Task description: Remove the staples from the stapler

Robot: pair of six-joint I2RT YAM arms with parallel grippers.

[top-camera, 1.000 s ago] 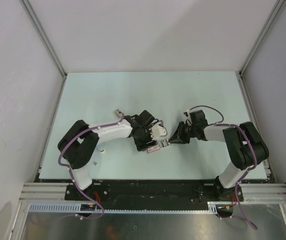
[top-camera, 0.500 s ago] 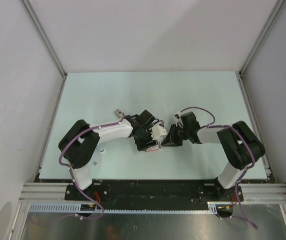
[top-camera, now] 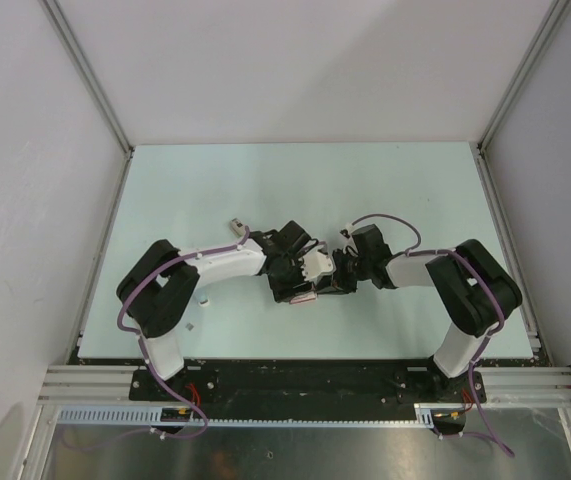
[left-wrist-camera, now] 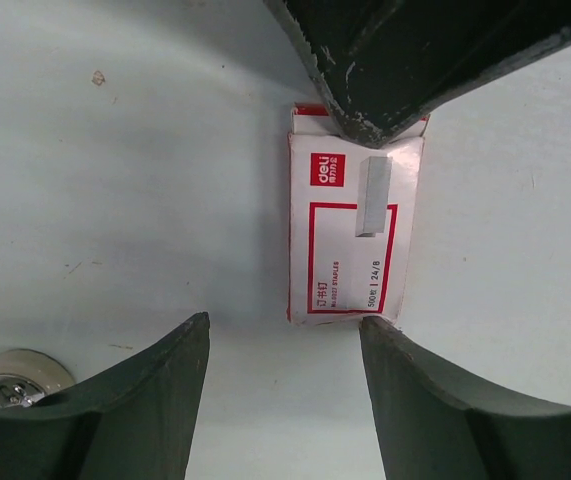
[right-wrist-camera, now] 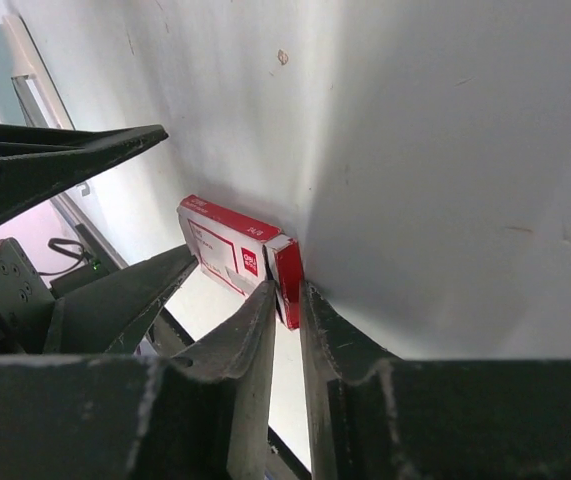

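A small red and white staple box lies flat on the pale table, also in the right wrist view and partly in the top view. My left gripper is open, its fingertips straddling the box's near end from above; it sits at table centre. My right gripper is nearly closed, its tips pinching the red end flap of the box; its dark fingers cover the box's far end. It meets the left gripper. One end of the stapler shows at the lower left of the left wrist view.
Two small light bits lie on the table beside the left arm's base. The grey walls and metal frame posts close in the table on three sides.
My right gripper has moved left across the table until it meets the left gripper at the staple box. The left arm has hardly moved.
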